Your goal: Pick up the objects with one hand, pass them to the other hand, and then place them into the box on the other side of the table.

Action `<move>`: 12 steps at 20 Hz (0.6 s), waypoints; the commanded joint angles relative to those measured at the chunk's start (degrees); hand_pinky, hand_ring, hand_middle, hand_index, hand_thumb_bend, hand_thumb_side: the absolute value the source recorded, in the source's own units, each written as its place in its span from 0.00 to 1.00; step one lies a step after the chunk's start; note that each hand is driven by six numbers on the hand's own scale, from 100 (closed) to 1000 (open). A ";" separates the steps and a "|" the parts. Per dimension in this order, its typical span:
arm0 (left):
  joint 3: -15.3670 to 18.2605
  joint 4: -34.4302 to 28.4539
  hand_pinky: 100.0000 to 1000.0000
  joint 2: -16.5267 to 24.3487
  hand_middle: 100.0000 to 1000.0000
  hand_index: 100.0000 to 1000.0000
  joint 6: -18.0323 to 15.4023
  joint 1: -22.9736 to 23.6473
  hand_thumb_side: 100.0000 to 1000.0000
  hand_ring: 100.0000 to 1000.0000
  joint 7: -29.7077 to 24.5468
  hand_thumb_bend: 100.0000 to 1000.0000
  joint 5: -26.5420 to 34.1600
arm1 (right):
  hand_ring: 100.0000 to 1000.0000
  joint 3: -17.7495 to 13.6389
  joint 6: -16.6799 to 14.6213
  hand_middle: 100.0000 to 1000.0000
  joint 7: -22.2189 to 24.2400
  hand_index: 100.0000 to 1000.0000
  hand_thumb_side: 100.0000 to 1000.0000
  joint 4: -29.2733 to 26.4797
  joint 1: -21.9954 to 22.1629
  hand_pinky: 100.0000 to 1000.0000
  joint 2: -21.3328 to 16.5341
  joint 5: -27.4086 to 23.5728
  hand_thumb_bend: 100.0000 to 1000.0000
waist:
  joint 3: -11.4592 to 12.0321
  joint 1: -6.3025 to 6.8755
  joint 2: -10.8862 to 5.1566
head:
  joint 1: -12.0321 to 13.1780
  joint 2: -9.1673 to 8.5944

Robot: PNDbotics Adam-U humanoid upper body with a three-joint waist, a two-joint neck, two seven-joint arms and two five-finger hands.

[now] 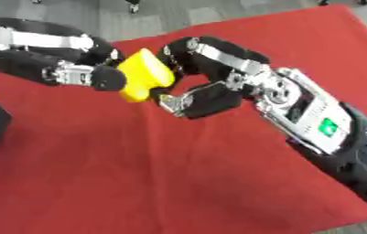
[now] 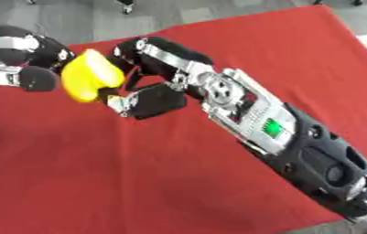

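While yellow block sits pinched between left hand and curled right hand above red cloth: confirm receiving hold before releasing, then carry toward box.

The right hand is black, with silver metal links along its fingers and a silver plate at the thumb tip. Its wrist is a silver block carrying a round silver joint and a small green square marking. Behind it the forearm is a black casing with round recesses. The left hand is likewise black with silver joints.
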 commanded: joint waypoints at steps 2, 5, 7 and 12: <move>-0.05 -0.26 0.85 0.55 0.72 0.81 -0.52 -1.02 0.90 0.78 -0.22 0.49 -0.74 | 0.65 -0.56 -0.09 0.40 0.12 0.52 0.05 -1.19 -0.93 0.60 -0.77 0.29 0.00 | 0.01 0.20 -0.39 | -0.07 -0.92; -0.11 0.19 0.85 -0.10 0.72 0.80 0.00 -1.18 0.91 0.77 -0.22 0.47 -0.87 | 0.65 -0.53 -0.04 0.40 0.25 0.52 0.05 -1.19 -1.03 0.60 -0.64 0.18 0.00 | -0.01 0.20 -0.34 | -0.12 -0.95; -0.29 0.56 0.85 -0.57 0.71 0.79 0.54 -1.36 0.92 0.77 -0.22 0.45 -0.86 | 0.65 -0.53 -0.04 0.40 0.38 0.52 0.05 -1.19 -1.13 0.60 -0.53 0.09 0.00 | -0.04 0.21 -0.33 | -0.11 -0.92; -0.60 1.45 0.85 -1.32 0.71 0.77 2.06 -1.63 0.96 0.77 -0.22 0.39 -0.58 | 0.65 -0.53 -0.01 0.40 0.56 0.52 0.05 -1.19 -1.31 0.60 -0.40 0.04 0.00 | -0.09 0.24 -0.36 | -0.13 -0.97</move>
